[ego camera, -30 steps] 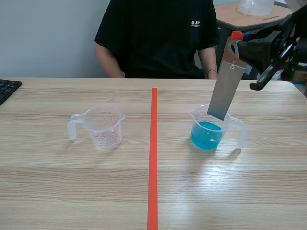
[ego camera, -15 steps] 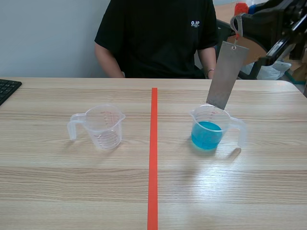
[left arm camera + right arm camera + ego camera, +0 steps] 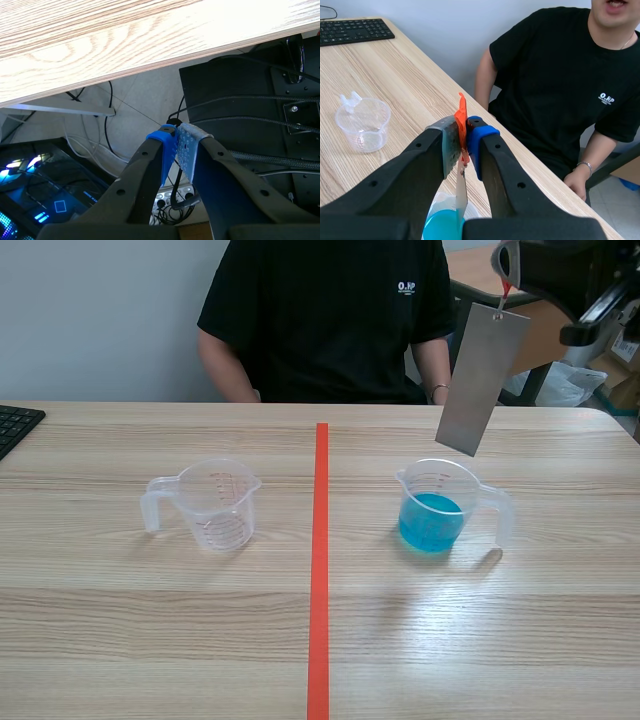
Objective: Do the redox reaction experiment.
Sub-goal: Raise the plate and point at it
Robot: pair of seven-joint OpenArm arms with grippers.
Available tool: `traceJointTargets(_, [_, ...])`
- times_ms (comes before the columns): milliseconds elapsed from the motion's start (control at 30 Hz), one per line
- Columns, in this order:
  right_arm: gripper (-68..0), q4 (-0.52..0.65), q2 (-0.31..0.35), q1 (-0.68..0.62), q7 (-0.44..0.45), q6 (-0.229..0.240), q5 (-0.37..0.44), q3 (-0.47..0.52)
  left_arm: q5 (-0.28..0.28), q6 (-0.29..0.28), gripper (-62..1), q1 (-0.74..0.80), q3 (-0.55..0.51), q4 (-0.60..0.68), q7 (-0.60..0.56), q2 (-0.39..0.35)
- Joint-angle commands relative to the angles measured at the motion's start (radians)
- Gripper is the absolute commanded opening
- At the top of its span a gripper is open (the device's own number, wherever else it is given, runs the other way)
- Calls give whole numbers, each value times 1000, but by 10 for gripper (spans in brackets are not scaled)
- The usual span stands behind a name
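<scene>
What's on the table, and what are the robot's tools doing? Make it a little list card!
right tool: shut on orange tab, metal plate hanging from it
metal plate: tilted, above blue cup, out of the liquid
blue cup: right of tape line
empty cup: left of tape line
left tool: shut on nothing, off the edge of the table
person: sitting across the table

A dull grey metal strip (image 3: 481, 380) hangs by an orange-red tag (image 3: 461, 112) from the black right gripper (image 3: 463, 132), whose pads (image 3: 476, 142) are blue and grey, above bright blue liquid (image 3: 432, 522) in a clear cup (image 3: 500, 512) on the pale wood-grain table (image 3: 150, 620).
</scene>
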Motion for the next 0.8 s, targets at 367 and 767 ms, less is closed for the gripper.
traceJointTargets(367, [-660,15,16,15,11,6,12,9,-8,-138,-562,-11,5,9,-60,-159])
traceJointTargets(767, [-660,15,16,15,11,6,12,9,-29,-239,-562,-241,69,17,-154,-461])
